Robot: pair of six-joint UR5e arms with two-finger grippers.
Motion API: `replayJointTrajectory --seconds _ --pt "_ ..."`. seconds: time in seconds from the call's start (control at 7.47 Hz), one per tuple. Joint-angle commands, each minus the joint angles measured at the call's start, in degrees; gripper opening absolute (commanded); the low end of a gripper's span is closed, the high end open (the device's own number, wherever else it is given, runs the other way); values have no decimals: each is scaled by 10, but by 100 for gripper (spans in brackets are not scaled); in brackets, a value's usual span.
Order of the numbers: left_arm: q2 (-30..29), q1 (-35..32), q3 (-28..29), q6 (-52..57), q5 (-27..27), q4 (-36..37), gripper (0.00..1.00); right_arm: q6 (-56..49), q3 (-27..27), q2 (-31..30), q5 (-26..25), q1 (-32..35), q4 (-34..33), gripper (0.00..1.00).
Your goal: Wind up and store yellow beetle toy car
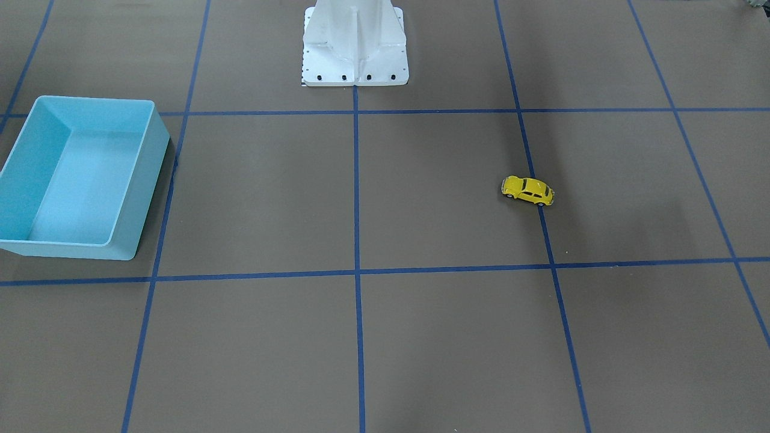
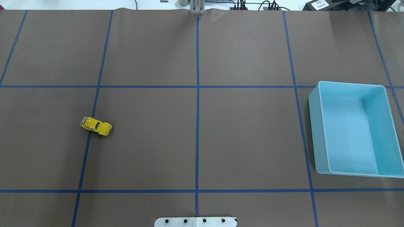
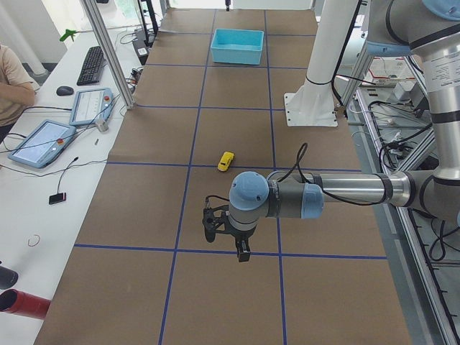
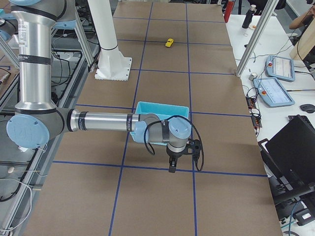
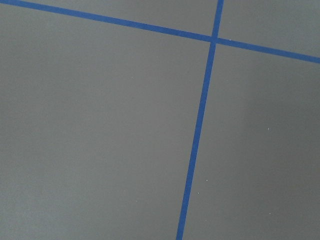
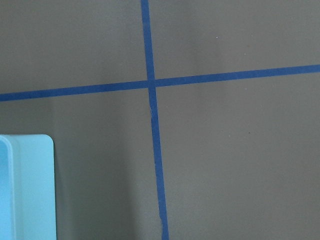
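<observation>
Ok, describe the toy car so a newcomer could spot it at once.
On the brown table with its blue tape grid, look to the robot's left half, away from the light blue bin on the right. The yellow beetle toy car sits there on its wheels across a tape line. It is the only yellow thing on the table and far smaller than the bin.

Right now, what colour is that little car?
The toy car is bright yellow with dark windows, clearest in the front-facing view.
</observation>
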Motion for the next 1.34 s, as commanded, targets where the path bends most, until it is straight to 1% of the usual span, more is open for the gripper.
replayJointTrajectory --seconds 0.0,0.27,0.4,0.54,0.67,0.8,0.94,1.07,1.2 --pt "-2 2 0 2 -1 -10 100 0 0 0 0 0 0 100" --pt "-6 3 -3 2 -19 -20 100 0 0 -1 0 0 0 100" --pt "-12 6 -4 3 -20 -22 100 0 0 -1 0 0 1 100" --pt "-15 18 -4 3 -27 -37 100 0 -1 0 -1 0 1 100" --pt "-37 41 -19 2 -30 -35 100 -1 -6 1 -1 0 3 100" --pt "-40 74 -75 1 -22 -11 100 -1 -5 -1 -1 0 3 100" --pt "-51 109 -98 1 -23 -10 100 -1 -2 -1 -1 0 1 100" --pt "-87 152 -102 1 -26 -13 100 0 -1 -1 -1 0 0 100" --pt "-108 203 -119 0 -23 -13 100 0 -1 -1 -1 0 0 100"
